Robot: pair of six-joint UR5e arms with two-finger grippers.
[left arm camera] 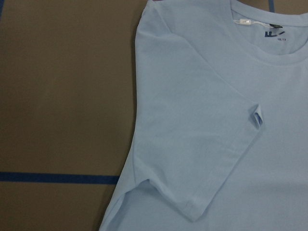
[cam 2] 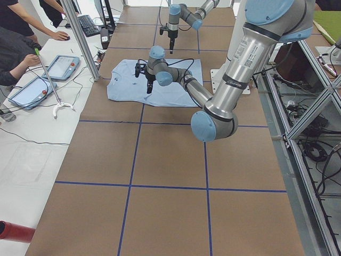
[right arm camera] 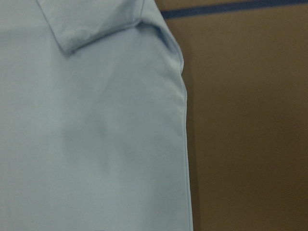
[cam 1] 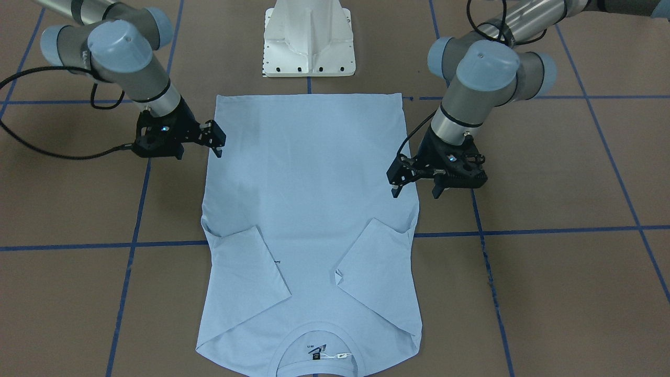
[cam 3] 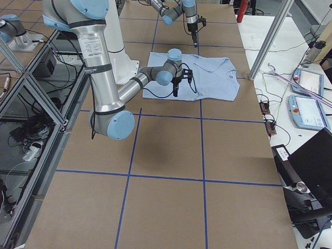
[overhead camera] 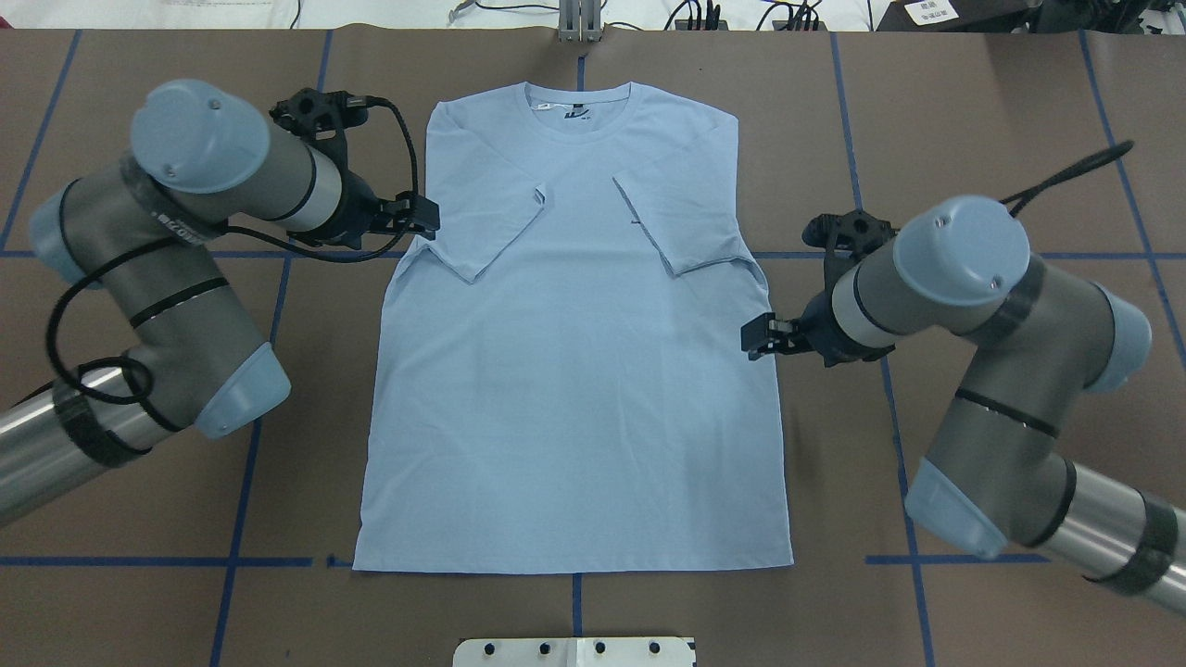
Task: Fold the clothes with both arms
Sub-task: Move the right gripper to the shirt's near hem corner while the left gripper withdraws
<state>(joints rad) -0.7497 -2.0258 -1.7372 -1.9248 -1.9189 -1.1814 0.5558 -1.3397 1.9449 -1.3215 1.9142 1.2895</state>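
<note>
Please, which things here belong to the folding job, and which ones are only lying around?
For the job:
- light blue T-shirt, flat, both sleeves folded in
- left gripper, open
- right gripper, open

Only lying around:
- white pedestal base
- blue tape lines
- tablets

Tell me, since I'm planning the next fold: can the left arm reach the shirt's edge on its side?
Likely yes: the left pincer hangs open right at that shirt edge, nothing between them.

The neck label (left arm camera: 275, 34) print is too small to read.
</note>
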